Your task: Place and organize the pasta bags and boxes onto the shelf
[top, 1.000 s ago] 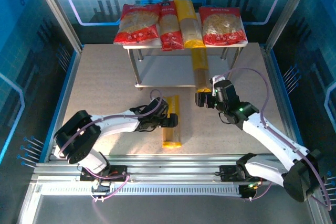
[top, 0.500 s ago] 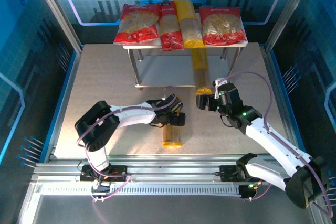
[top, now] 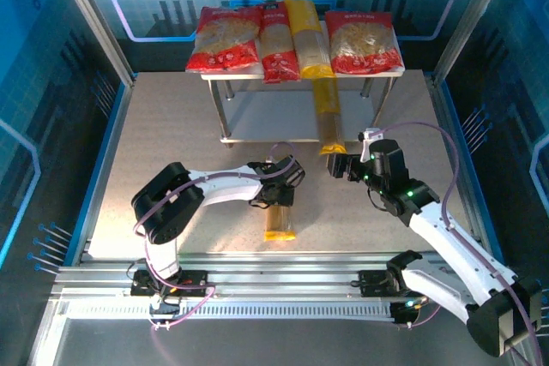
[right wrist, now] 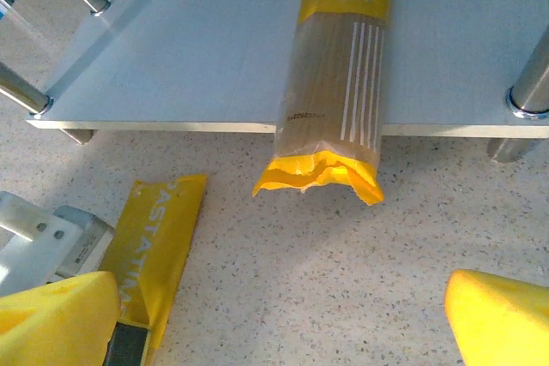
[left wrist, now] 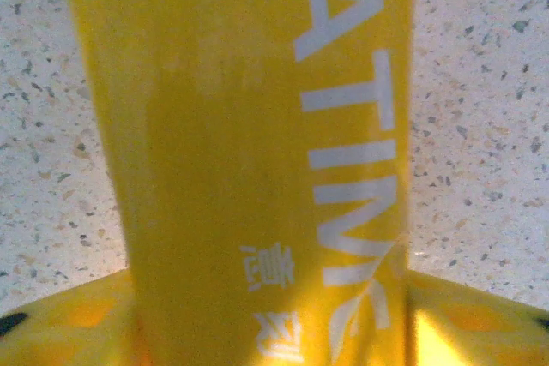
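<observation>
1. My left fingers (left wrist: pixel 69 327) straddle a yellow spaghetti pack (left wrist: pixel 257 169) flat on the speckled bench (left wrist: pixel 480 169). Whether they pinch it, I cannot tell.
2. My right fingers (right wrist: pixel 51 315) gape wide, empty, near the shelf (right wrist: pixel 171 57), where another yellow pack (right wrist: pixel 334 83) overhangs the lower tier.
3. Blue panels (top: pixel 43 83) wall the bench.

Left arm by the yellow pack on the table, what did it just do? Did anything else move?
The left gripper turned a little and settled over the yellow pack, one finger on each side; whether it is squeezing is unclear. The right gripper backed away slightly to the right, open. The yellow pack, the shelf and the packs on it stayed put.
</observation>
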`<state>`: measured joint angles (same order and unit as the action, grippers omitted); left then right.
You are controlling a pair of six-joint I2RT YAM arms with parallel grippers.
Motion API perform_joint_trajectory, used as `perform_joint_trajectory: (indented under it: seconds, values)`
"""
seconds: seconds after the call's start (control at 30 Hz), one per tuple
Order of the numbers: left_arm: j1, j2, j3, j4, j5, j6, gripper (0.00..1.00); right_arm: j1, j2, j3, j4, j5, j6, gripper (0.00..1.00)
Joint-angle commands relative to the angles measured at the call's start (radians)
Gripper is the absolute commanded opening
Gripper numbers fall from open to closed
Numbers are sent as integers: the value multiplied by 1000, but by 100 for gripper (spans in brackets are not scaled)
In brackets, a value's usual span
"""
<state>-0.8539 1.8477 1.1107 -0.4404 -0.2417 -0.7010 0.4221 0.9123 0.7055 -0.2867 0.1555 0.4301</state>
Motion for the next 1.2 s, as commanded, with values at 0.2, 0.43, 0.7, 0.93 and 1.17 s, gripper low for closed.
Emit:
perform_joint_trajectory:
  seconds: [0.2,0.43,0.7,0.93,1.17]
  values:
    - [-17,25,-31,-31,85,13,22,-15,-15,1,5,-14,21,97]
    - [-10,-47,-41,-24,89,45,0,-16,-20,10,-3,-7,20,97]
    - [21,-160,-46,-38,68,74,0,-16,-32,20,-23,8,12,97]
    - [111,-316,-21,-39,74,143,0,-15,-34,17,-39,14,10,97]
    - [212,-330,39,43,79,230,0,-2,-15,14,-74,-4,21,97]
